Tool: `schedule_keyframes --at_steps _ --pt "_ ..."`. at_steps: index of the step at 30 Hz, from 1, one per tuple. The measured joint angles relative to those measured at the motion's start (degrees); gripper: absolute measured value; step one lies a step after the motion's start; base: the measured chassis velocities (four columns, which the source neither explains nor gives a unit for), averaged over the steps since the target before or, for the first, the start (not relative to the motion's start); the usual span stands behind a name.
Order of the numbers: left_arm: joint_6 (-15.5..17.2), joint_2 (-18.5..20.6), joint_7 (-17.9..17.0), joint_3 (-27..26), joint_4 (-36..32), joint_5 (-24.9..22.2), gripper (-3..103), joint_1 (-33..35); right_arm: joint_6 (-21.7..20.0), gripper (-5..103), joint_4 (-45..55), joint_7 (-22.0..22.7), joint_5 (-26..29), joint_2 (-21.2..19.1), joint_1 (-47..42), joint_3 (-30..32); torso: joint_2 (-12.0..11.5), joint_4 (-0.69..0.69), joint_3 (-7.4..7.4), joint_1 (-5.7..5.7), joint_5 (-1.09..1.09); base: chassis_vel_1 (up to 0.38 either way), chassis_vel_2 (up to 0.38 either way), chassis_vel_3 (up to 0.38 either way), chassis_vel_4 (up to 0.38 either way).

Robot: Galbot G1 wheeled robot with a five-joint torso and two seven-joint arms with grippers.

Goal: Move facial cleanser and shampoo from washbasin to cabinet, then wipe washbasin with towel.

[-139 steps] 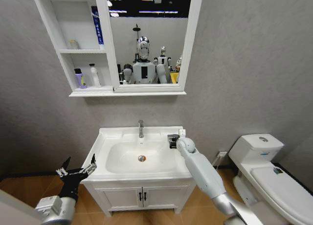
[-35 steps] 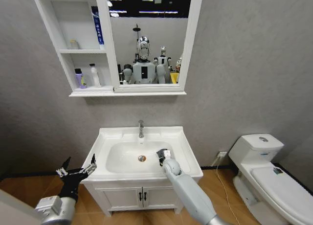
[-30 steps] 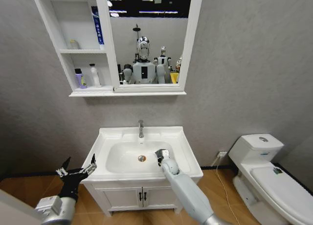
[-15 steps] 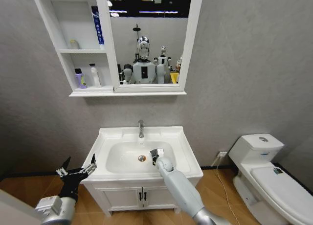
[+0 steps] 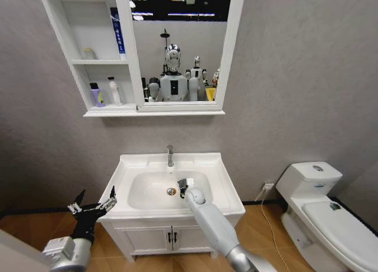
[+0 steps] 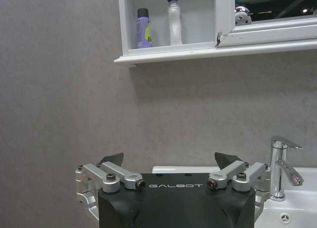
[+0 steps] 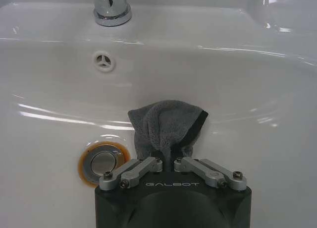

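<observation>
The left pincer (image 5: 93, 210) hangs low at the robot's left, just outside the front left corner of the washbasin (image 5: 221, 176), its 2 fingers spread wide with nothing between them; in the left wrist view the same pincer (image 6: 170, 162) gapes open toward the grey wall. The right arm reaches up over the front rim into the bowl, and the right pincer (image 5: 183, 185) sits just beside the drain (image 5: 171, 191), on its right. In the right wrist view that pincer (image 7: 168, 161) is closed on the towel (image 7: 167, 127), a dark grey cloth bunched between the fingers and pressed down against the white floor of the bowl, with the drain (image 7: 103, 161) close alongside it. Past the towel, the overflow hole (image 7: 104, 61) is set in the back wall of the bowl, and the chrome tap (image 5: 170, 155) stands on the rear rim. Higher on the wall hangs the cabinet (image 5: 63, 42) beside its mirror (image 5: 179, 44). On its lowest shelf stand a purple bottle (image 5: 95, 95) and a white bottle (image 5: 113, 91), side by side; a blue tube (image 5: 117, 29) leans upright on the shelf above.
</observation>
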Motion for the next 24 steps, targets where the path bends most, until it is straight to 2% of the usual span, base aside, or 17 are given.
schedule_keyframes --at_steps 17,24 --pt "0.0 0.0 0.0 0.0 0.0 0.0 100 0.0 1.0 5 -2.2 -1.3 -1.0 2.1 -0.2 -1.0 0.0 0.0 0.0 0.0 0.0 0.0 0.0 0.0 0.0" --pt "0.0 0.0 0.0 0.0 0.0 0.0 100 0.0 1.8 5 -4.4 -3.2 -2.1 2.9 0.7 -0.8 0.0 0.0 0.0 0.0 0.0 0.0 0.0 0.0 0.0"
